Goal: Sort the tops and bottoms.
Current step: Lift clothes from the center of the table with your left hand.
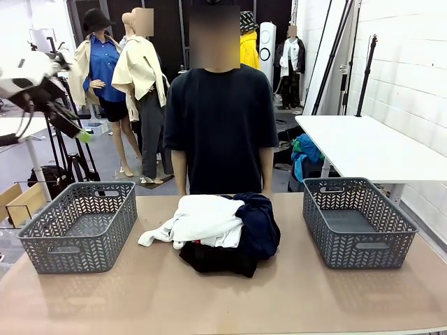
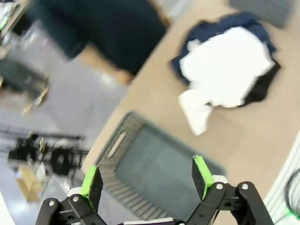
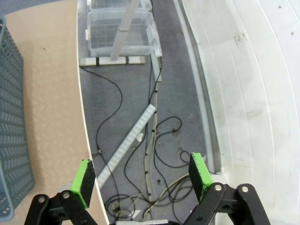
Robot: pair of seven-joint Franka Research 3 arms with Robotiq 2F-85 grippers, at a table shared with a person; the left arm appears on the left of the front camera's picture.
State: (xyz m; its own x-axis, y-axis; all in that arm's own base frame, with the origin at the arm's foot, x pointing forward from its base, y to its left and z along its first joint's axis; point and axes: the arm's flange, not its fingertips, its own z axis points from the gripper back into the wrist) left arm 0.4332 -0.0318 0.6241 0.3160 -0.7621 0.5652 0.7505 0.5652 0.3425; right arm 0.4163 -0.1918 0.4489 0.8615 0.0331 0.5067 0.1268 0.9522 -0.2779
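A heap of clothes lies in the middle of the table. White tops (image 1: 202, 220) lie on top, with a sleeve trailing toward the left. Under and beside them are the dark bottoms: a navy one (image 1: 260, 222) at the right and a black one (image 1: 213, 258) at the front. The left wrist view has the same white tops (image 2: 225, 70) over navy cloth (image 2: 243, 21). My left gripper (image 2: 147, 180) hangs open high above the left basket (image 2: 154, 173), nothing between its fingers; its arm is at the upper left (image 1: 42, 87). My right gripper (image 3: 143, 180) is open, off the table over the floor.
Two grey plastic baskets stand on the table, one at the left (image 1: 80, 227) and one at the right (image 1: 357, 222), also seen as the basket edge (image 3: 11, 140). A person in a black T-shirt (image 1: 220, 129) stands behind the heap. Cables and clear bins (image 3: 122, 30) lie on the floor.
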